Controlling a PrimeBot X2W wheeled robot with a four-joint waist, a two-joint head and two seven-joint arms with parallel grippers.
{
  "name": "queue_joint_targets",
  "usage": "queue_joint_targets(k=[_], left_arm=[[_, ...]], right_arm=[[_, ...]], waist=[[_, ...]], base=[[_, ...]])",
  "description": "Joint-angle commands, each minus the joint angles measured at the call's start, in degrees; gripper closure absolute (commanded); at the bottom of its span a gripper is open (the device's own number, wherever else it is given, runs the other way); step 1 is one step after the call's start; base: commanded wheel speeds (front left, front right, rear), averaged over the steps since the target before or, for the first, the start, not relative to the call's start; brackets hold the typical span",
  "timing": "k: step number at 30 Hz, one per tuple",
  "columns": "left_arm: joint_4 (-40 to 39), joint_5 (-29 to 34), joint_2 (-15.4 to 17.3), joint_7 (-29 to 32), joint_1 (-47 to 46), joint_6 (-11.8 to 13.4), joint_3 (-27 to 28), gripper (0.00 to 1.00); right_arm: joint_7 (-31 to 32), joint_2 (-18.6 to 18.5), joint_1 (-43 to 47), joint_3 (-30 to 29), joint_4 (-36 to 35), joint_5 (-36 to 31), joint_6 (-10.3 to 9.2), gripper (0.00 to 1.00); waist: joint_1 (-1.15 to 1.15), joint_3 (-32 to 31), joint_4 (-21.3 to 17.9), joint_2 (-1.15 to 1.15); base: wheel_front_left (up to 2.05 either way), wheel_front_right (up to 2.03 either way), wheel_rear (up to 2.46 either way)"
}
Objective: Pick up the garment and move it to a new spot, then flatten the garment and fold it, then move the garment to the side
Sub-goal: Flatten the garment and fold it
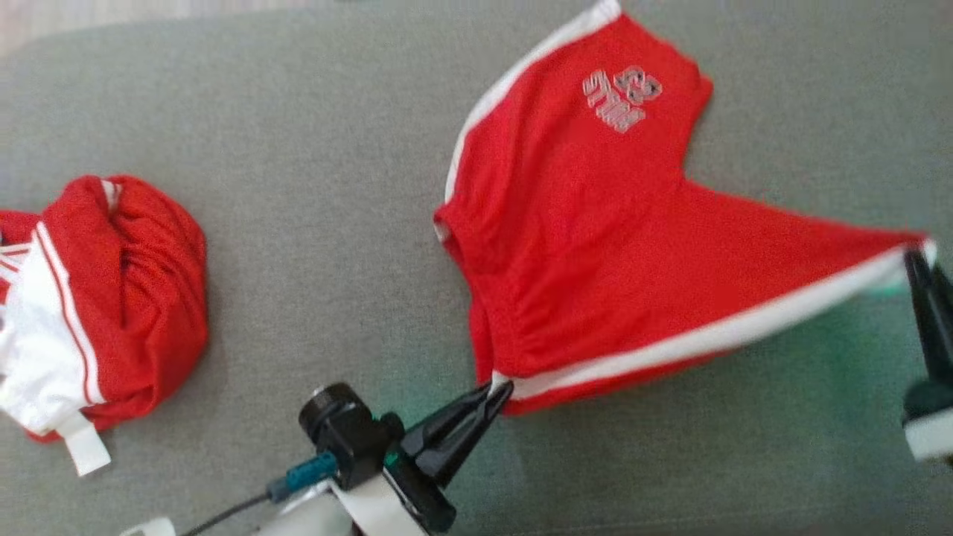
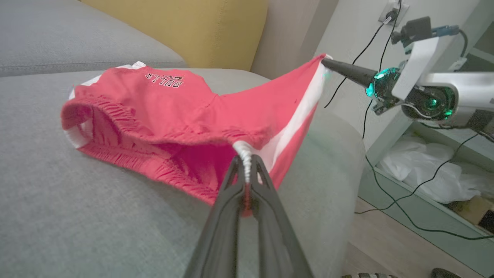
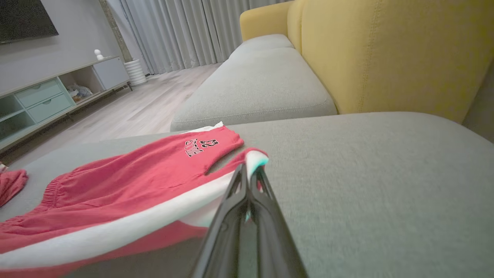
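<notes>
The garment (image 1: 595, 246) is a pair of red shorts with white side stripes and a printed logo, spread over the grey sofa cushion (image 1: 320, 186). My left gripper (image 1: 500, 390) is shut on the waistband end of the near white stripe; the left wrist view shows the garment (image 2: 166, 116) with its waistband gaping and my left gripper (image 2: 247, 162) pinching the white trim. My right gripper (image 1: 914, 257) is shut on the leg-hem end of the same stripe, which is stretched between both grippers and raised above the cushion. In the right wrist view my right gripper (image 3: 249, 170) grips the garment (image 3: 127, 181) at its hem corner.
A second red and white garment (image 1: 97, 305) lies crumpled at the cushion's left edge. A yellow backrest (image 3: 386, 54) rises behind the sofa. Cables and a low cabinet (image 2: 424, 166) stand past the sofa's right end, above wooden floor.
</notes>
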Motion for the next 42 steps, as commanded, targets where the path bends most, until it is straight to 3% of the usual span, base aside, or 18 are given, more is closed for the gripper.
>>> queue_joint_targets(k=[1,7,15,22,29,38,39,40,41,42], left_arm=[[-2.2,-0.3,1.3,-0.3,-1.8,0.1,2.2,1.00],[-5.8,-4.2,-0.6,-0.3,-0.2,0.4,6.3,1.00],[1.0,-10.4,-8.7,0.3,-10.2,0.2,10.2,1.00],[6.8,-15.2,-13.0,0.2,-16.7,0.1,11.5,1.00],[8.2,-17.6,-15.1,-0.2,-19.3,0.1,12.2,1.00],[8.7,-17.2,-17.1,-0.3,-19.6,0.1,13.8,1.00],[9.0,-17.2,-17.3,-0.3,-19.6,0.1,14.1,0.73],[9.2,-17.1,-17.5,-0.3,-19.7,0.1,14.2,0.59],[9.4,-17.1,-17.7,-0.3,-19.6,0.1,14.3,0.25],[9.7,-17.0,-17.9,-0.3,-19.5,0.1,14.8,0.00]], right_arm=[[-0.2,-1.9,0.5,-0.8,-2.2,0.1,0.37,1.00],[2.7,-1.4,3.4,-6.0,-7.5,-2.2,0.37,1.00],[12.0,-1.9,-12.7,-5.1,-3.1,-4.6,0.37,1.00],[15.6,-3.0,-30.8,3.0,8.0,-6.6,0.37,1.00],[14.2,-4.0,-45.2,13.2,18.8,-6.2,0.37,1.00],[11.6,-4.3,-54.6,23.3,27.6,-3.6,0.37,1.00],[11.4,-4.1,-55.1,24.1,28.5,-2.9,0.37,0.73],[11.1,-3.9,-55.6,24.9,29.4,-2.1,0.37,0.14],[10.6,-3.7,-55.9,25.6,30.1,-1.2,0.37,0.00],[10.0,-3.6,-56.1,26.1,30.7,-0.3,0.37,0.00]], waist=[[0.02,-1.5,0.5,0.00],[0.02,-2.2,1.8,0.00],[0.02,4.7,6.0,0.00],[0.02,9.9,9.1,0.00],[0.02,13.6,12.6,0.00],[0.02,15.8,15.4,0.00],[0.02,15.9,15.5,0.00],[0.02,16.0,15.6,0.00],[0.02,15.9,15.7,0.00],[0.02,15.9,15.8,0.00]], base=[[0.00,0.00,0.00],[0.00,0.00,0.00],[0.00,0.00,0.00],[0.00,0.00,0.00],[0.00,0.00,0.00],[0.00,0.00,0.00],[0.00,0.00,0.00],[0.00,0.00,0.00],[0.00,0.00,0.00],[0.00,0.00,0.00]])
